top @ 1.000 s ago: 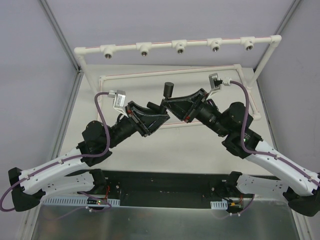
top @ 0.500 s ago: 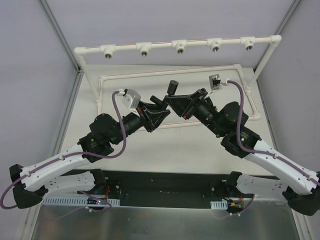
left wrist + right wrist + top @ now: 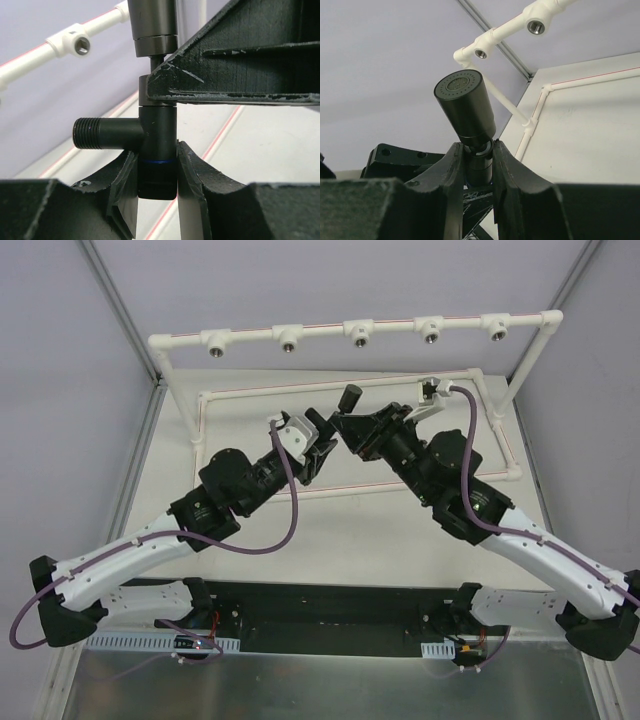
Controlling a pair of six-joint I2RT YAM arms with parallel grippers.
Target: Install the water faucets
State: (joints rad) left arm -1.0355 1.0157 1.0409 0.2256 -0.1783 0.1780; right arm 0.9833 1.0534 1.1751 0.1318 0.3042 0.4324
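Left gripper (image 3: 157, 172) is clamped on the base of the black T-shaped faucet (image 3: 156, 131). Right gripper (image 3: 477, 162) pinches its neck under the stubby black cylinder head (image 3: 466, 107). Both are near the middle of the white pipe rail (image 3: 320, 335).

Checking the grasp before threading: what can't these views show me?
Top view: left fingers and right fingers hide the faucet below its head.
Left wrist: the upper edge cuts off the head; a right finger covers part of the neck.
Right wrist: the right fingers hide the body and side stem.
Top view: the fittings have threads too small to see.
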